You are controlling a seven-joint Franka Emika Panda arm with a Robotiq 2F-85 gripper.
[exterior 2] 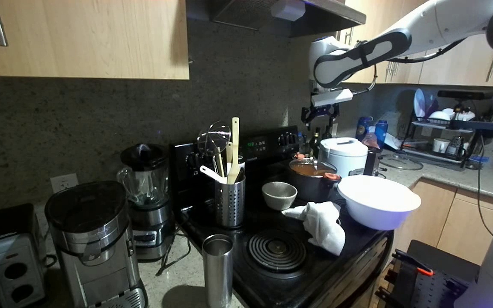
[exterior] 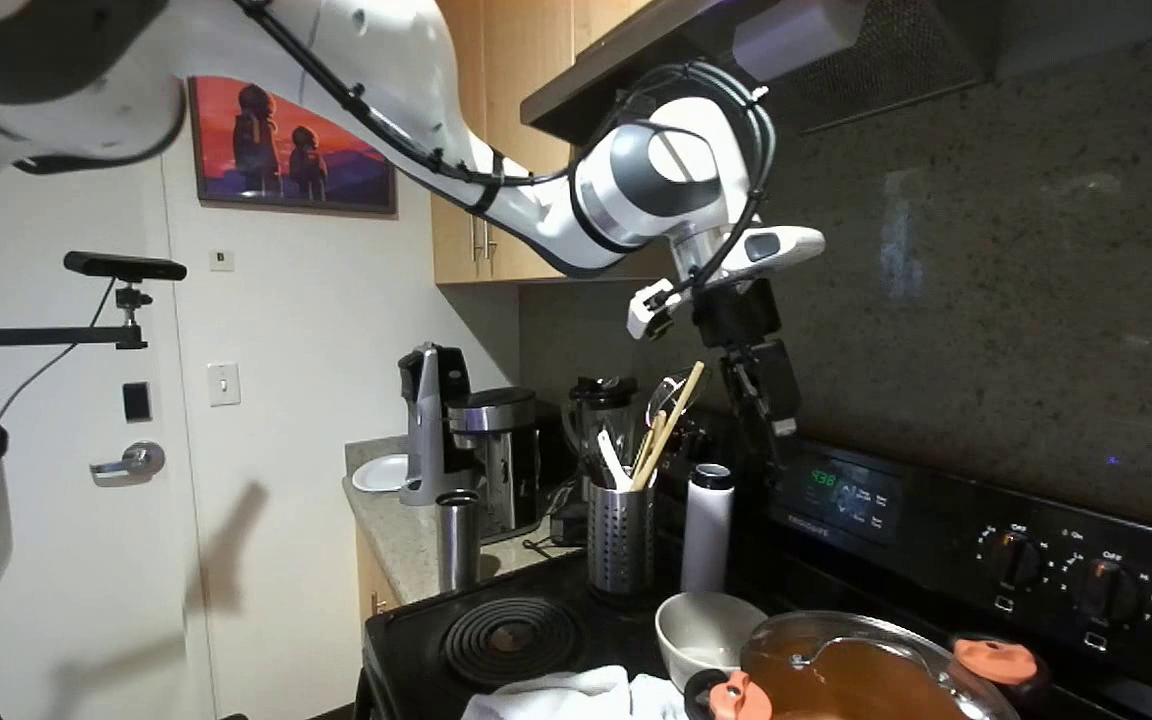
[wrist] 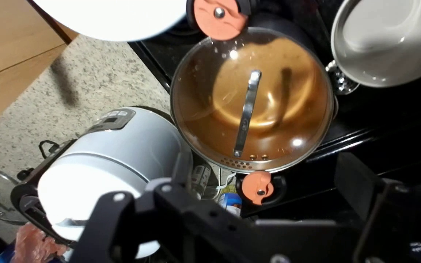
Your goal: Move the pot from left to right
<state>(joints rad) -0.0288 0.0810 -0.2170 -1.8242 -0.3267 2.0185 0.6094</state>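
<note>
Dark-grey metal, the pot (exterior 2: 311, 187) on the stove (exterior 2: 261, 220) beside the bowl (exterior 2: 280, 200) is probably heavy and stiff, its glass lid (wrist: 256, 102) slippery, so the wide-spread gripper (wrist: 268, 165) above should grasp an orange handle (wrist: 256, 188).

As you face the stove (exterior 2: 264, 220), the pot (exterior 2: 310, 188) stands near its back-right corner, a basin (exterior 2: 370, 212) at the front-right, the utensil holder (exterior 2: 230, 203) near the back-left, the bowl (exterior 2: 279, 199) between holder and pot.
</note>
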